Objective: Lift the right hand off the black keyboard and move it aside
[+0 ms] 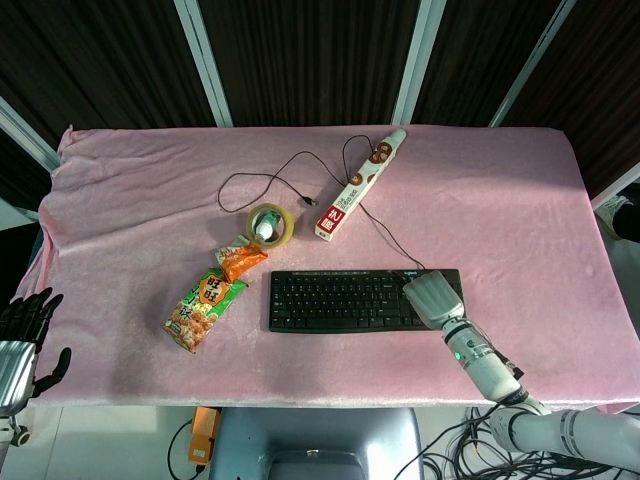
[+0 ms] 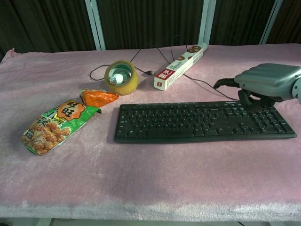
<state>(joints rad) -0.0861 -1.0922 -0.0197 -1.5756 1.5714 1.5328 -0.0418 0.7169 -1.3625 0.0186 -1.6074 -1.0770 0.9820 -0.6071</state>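
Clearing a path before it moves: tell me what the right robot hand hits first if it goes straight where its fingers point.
The right robot hand points away from the robot; first in line is probably the thin black cable, then bare pink cloth. Depth is uncertain.

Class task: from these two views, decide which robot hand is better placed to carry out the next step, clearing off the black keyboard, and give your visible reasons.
Right. The right robot hand hovers over the black keyboard's right end; the left robot hand is off the table's left edge.
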